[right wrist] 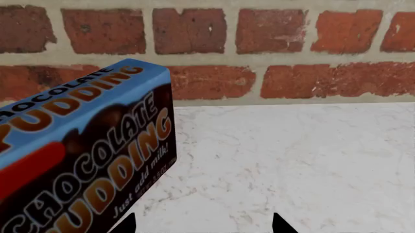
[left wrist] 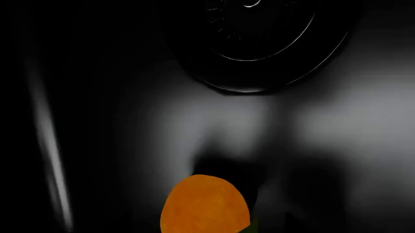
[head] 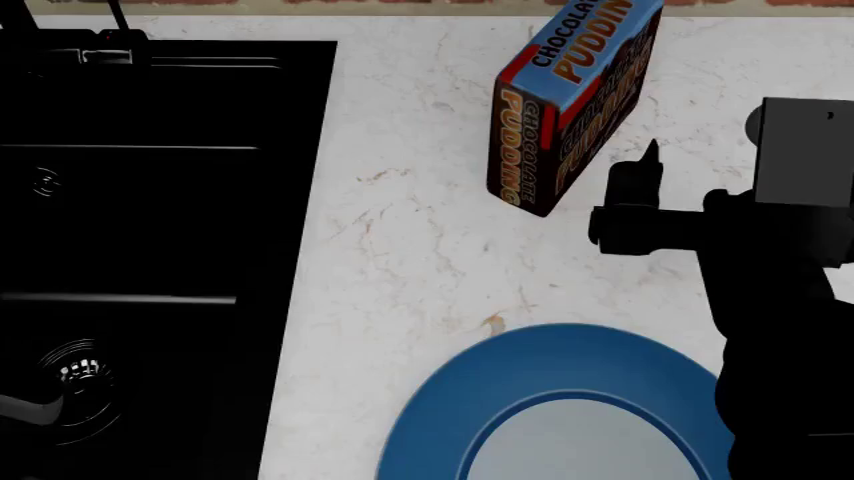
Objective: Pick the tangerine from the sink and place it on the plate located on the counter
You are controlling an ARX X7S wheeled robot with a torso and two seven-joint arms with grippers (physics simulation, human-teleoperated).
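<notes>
The tangerine (left wrist: 204,206) shows only in the left wrist view, right in front of the camera where my left gripper's jaws sit, over the black sink (left wrist: 337,136) floor. The jaws are lost in the dark, so I cannot tell if they grip it. The round drain (left wrist: 259,43) lies beyond it. In the head view the sink (head: 147,220) is at the left and the tangerine is hidden. The blue-rimmed plate (head: 441,430) lies on the white counter (head: 400,230) at the front. My right gripper (head: 641,175) is open and empty above the counter (right wrist: 292,160).
A chocolate pudding box (head: 574,100) stands at the back of the counter, just left of my right gripper; it also fills the left of the right wrist view (right wrist: 77,160). A red brick wall (right wrist: 259,48) runs behind the counter. The sink drain (head: 74,372) is at the front left.
</notes>
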